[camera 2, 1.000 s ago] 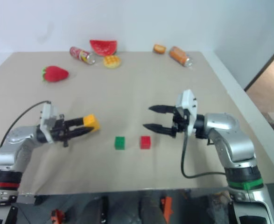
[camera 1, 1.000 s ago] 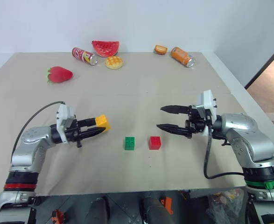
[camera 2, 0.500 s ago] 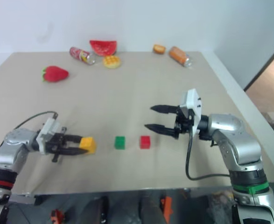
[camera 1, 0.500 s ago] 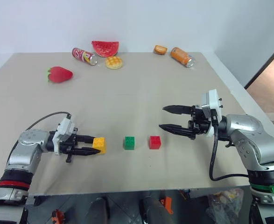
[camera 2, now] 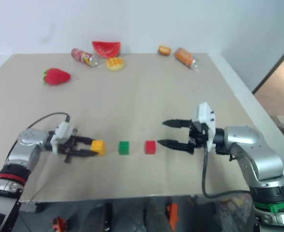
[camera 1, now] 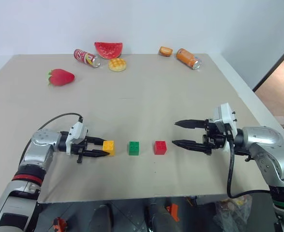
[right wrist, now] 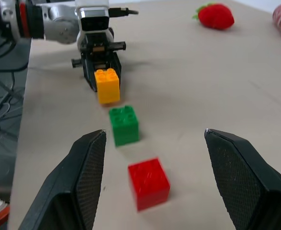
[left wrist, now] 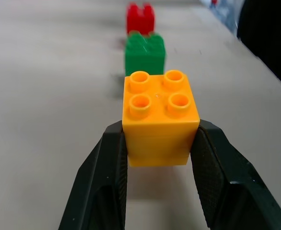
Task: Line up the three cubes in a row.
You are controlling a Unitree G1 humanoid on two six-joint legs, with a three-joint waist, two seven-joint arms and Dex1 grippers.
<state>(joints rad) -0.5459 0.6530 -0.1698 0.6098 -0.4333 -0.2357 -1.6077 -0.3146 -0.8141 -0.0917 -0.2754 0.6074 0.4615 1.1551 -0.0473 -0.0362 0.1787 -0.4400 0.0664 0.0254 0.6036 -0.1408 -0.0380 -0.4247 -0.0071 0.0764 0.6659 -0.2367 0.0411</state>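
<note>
Three studded cubes stand in a line near the table's front. The yellow-orange cube (camera 1: 108,147) is on the left, the green cube (camera 1: 134,148) in the middle, the red cube (camera 1: 160,147) on the right. My left gripper (camera 1: 101,148) is shut on the yellow-orange cube (left wrist: 159,115), low at the table surface; whether the cube rests on the table I cannot tell. My right gripper (camera 1: 176,133) hovers open just right of the red cube (right wrist: 148,182), holding nothing, fingers pointing left toward the row.
At the table's (camera 1: 142,96) far edge lie a red strawberry (camera 1: 61,77), a red can (camera 1: 86,57), a watermelon slice (camera 1: 108,49), a waffle-patterned bun (camera 1: 117,65), a small bread piece (camera 1: 166,50) and an orange can (camera 1: 188,58).
My left gripper has lowered the yellow-orange cube to table level, left of the green cube. My right gripper has drawn back a little to the right, still open.
</note>
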